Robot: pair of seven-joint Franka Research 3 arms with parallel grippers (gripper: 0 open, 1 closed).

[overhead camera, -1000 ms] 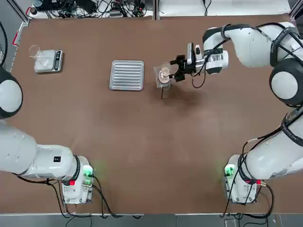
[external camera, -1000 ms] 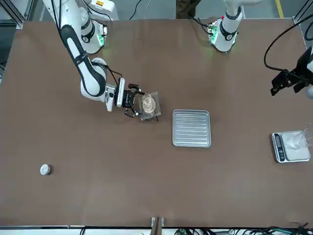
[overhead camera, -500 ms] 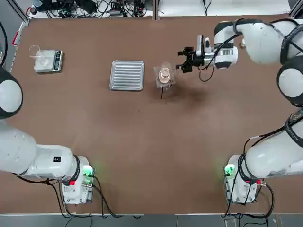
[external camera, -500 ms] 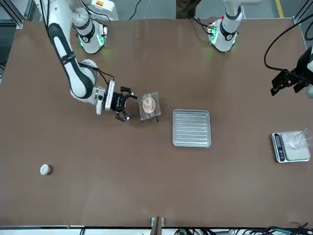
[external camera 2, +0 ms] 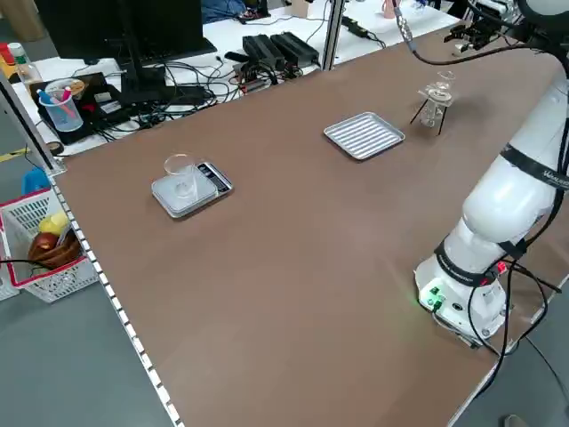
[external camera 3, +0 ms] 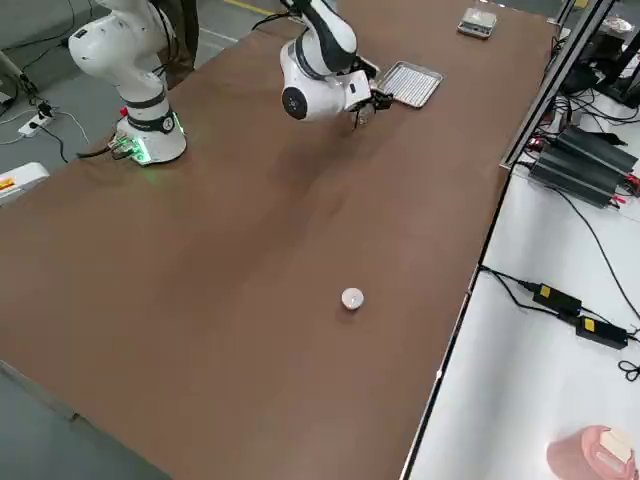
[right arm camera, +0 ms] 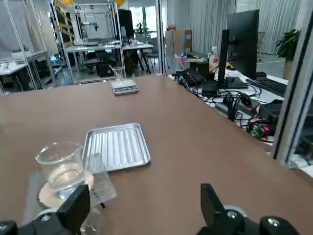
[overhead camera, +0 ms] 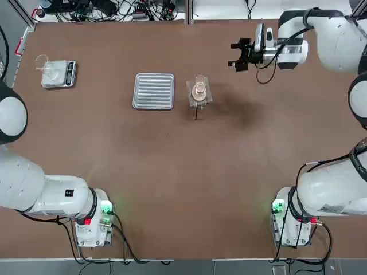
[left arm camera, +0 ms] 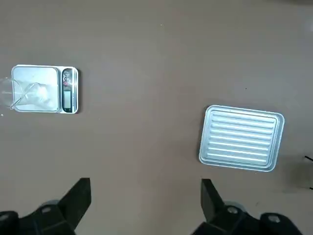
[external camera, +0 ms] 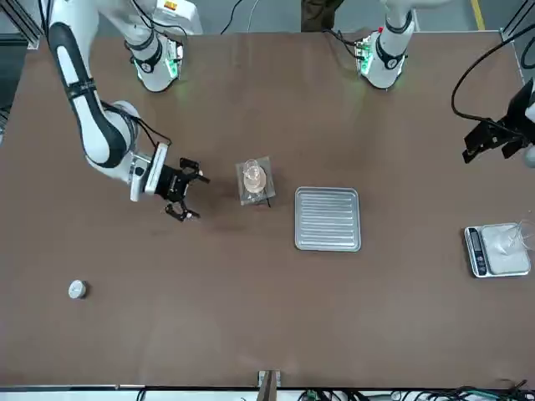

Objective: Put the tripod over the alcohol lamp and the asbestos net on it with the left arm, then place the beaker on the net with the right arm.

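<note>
Right gripper [overhead camera: 237, 55]: we see its jaws spread wide with nothing between them, pointing level toward the beaker and standing well apart from it, off the table.
Left gripper [left arm camera: 145, 205]: we see its jaws spread too, empty, held high above the table near the scale, well apart from the beaker.
Beaker [overhead camera: 199, 87]: we find it upright on the asbestos net, clear glass, a little liquid at the bottom as the right wrist view shows.
Asbestos net [right arm camera: 101, 186]: lies flat directly under the beaker, its peach-tan disc beneath the glass base.
Tripod [overhead camera: 196, 113]: carries the net; one thin black leg sticks out from below the beaker toward the robot.
Alcohol lamp [right arm camera: 91, 222]: we make out clear glass below the net, straight under the beaker.
Ribbed silver tray [overhead camera: 154, 90]: just beside the beaker, on the left arm's side.
Scale [overhead camera: 59, 74]: far beyond the tray from the beaker, a second clear cup [external camera 2: 181, 173] on it.
Small white cylinder [external camera: 77, 289]: well apart from the beaker, beyond the right gripper, toward the table's far edge.
</note>
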